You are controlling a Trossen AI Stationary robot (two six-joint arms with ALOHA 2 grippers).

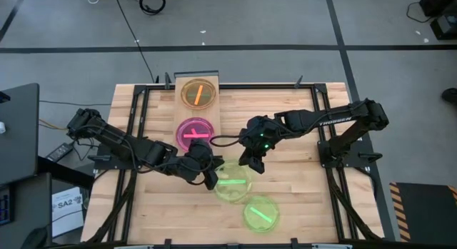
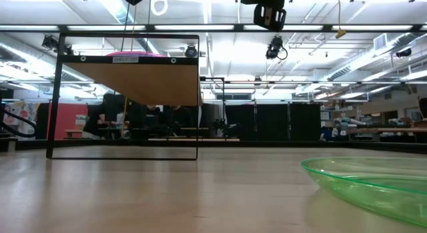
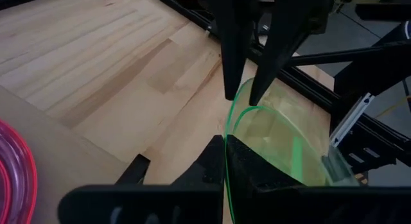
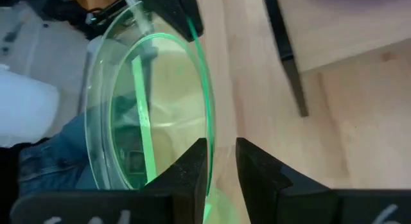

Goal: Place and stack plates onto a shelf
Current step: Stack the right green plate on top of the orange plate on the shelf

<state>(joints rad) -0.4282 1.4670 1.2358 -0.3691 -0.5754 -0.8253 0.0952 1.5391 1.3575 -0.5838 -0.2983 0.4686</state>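
Green plate, tilted up between both arms above the desk, is passing hands: the left gripper is clamping its rim while the right gripper jaws are standing apart around the opposite edge. One thin grip could slip, dropping it short of the shelf.

The right arm has white letters on it, right of the middle in the high view. They look like "TROSSEN". A white box at the lower left says "SA2".
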